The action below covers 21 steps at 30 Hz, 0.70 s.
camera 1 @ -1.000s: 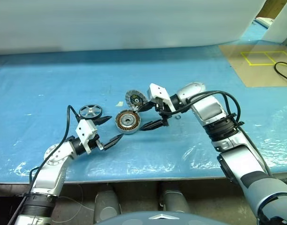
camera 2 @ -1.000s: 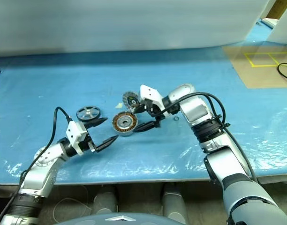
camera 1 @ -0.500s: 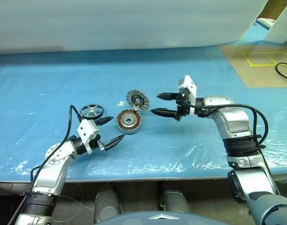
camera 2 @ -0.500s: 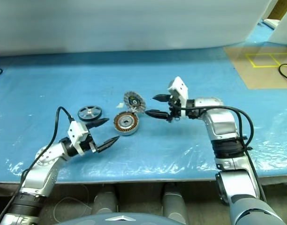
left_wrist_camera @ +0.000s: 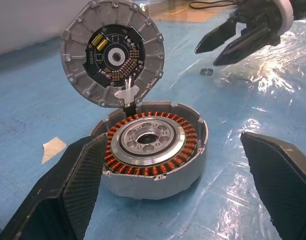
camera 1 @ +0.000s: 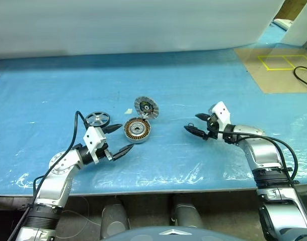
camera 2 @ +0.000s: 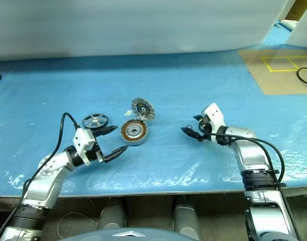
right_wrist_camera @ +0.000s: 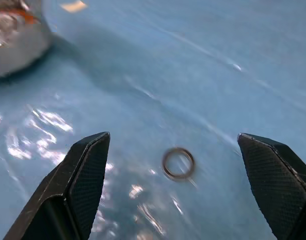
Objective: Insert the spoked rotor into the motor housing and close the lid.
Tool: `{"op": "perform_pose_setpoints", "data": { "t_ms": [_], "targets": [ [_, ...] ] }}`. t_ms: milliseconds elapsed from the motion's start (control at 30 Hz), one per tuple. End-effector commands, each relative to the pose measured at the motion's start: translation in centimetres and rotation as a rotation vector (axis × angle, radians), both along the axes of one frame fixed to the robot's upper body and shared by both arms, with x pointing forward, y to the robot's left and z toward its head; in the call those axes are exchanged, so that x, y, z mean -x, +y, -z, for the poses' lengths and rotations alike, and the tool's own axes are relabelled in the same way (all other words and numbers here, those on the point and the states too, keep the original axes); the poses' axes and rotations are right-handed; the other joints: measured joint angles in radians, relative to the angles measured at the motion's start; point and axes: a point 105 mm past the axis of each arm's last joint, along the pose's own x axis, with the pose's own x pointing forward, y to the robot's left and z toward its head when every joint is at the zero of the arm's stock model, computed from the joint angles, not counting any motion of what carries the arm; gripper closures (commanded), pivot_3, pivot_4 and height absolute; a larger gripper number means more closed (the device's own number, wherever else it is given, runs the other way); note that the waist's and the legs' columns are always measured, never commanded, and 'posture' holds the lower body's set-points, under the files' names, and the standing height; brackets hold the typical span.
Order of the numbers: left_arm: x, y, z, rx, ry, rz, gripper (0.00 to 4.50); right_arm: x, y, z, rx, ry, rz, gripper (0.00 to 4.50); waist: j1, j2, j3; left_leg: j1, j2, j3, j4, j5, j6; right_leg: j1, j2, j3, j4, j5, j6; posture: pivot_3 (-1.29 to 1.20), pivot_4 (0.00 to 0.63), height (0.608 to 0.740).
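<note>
Because the lid [left_wrist_camera: 113, 52] stands up on edge at the far rim of the motor housing [left_wrist_camera: 152, 150], seemingly joined to it by short wires, the likeliest trouble is a knock: a gripper coming in low could tip the lid down over the cup before the rotor is in, or strain those wires. The spoked rotor [camera 1: 97, 119] lies flat on the blue-covered table [camera 1: 68, 80], just left of the housing and close beside the left gripper [camera 1: 117, 139], whose fingers are spread wide and hold nothing. A flat wheel on slick plastic sheet is awkward to pinch by the rim; it may slide away or come up tilted and then jam on the windings instead of seating over the hub.

The right gripper [camera 1: 197, 124] hovers well to the right of the housing, also spread and empty. A small loose ring [right_wrist_camera: 178, 163] lies on the sheet below it; I cannot tell what it belongs to, and it could be swept aside.

The housing holds its ring of copper windings around a silver centre with an open hole; no rotor is in it. The lid's inner face shows a dark circuit board.
</note>
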Motion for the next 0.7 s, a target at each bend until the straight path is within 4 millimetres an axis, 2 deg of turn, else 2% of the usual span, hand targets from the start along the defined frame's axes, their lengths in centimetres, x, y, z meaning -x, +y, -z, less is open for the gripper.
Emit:
{"op": "perform_pose_setpoints", "data": {
  "t_ms": [33,267,500,700],
  "targets": [
    [0.1,0.0,-0.7,0.011,-0.024,0.006,0.0,-0.5,-0.6,-0.1,0.019,-0.032,0.028,0.16,0.0,0.0,0.0,0.0,0.0,0.0,0.0,0.0,0.0,0.0,0.0,0.0,0.0,0.0,0.0,0.0,0.15,0.74],
    [0.1,0.1,-0.8,0.009,-0.028,0.0,0.0,-0.6,-1.2,1.3,0.041,0.002,0.045,0.16,0.001,0.0,0.0,0.0,0.0,0.0,0.0,-0.001,0.002,0.001,0.0,0.0,-0.001,0.0,0.0,0.0,0.15,0.74],
    [0.2,0.3,-0.6,0.006,-0.021,-0.003,0.0,0.4,-0.9,1.8,0.059,0.032,-0.032,0.16,0.002,0.0,0.0,0.001,0.0,0.0,0.0,-0.001,0.002,0.001,0.0,0.0,-0.001,0.0,0.0,0.0,0.15,0.74],
    [0.1,0.2,-0.5,0.003,-0.016,-0.002,0.0,0.6,-0.5,1.7,0.061,0.023,-0.054,0.16,0.001,0.0,0.0,0.001,0.0,0.0,0.0,-0.001,0.003,0.002,0.0,0.0,-0.001,0.0,0.0,0.0,0.15,0.74]
  ]
}}
